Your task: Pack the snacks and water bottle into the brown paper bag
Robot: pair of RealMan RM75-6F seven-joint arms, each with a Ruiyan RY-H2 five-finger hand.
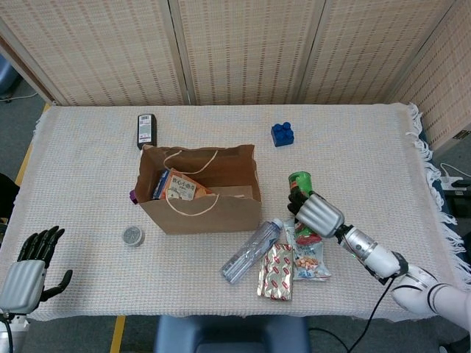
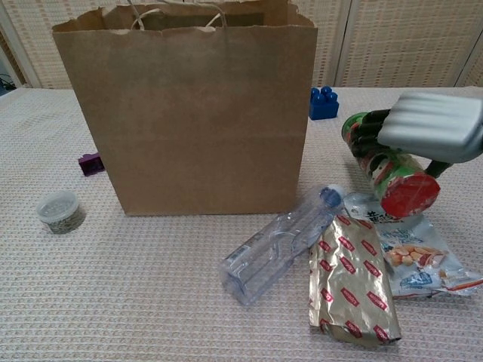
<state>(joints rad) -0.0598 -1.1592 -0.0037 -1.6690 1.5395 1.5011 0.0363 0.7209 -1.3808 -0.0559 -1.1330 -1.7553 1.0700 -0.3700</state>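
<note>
The right hand (image 2: 430, 128) grips the green snack can (image 2: 389, 167) near the table's (image 1: 353, 154) front right, while the left hand (image 1: 26, 272) rests open-fingered at the front-left corner.

place: indoor room | cues: woven screens (image 1: 243, 51); cloth-covered table (image 1: 353, 154)

The brown paper bag (image 2: 196, 113) stands upright and open, with an orange snack packet (image 1: 180, 187) inside. A clear water bottle (image 2: 279, 245) lies on its side before it, beside a gold foil packet (image 2: 351, 283) and a nut pouch (image 2: 411, 256). A green chip can (image 2: 389, 170) is held tilted.
</note>
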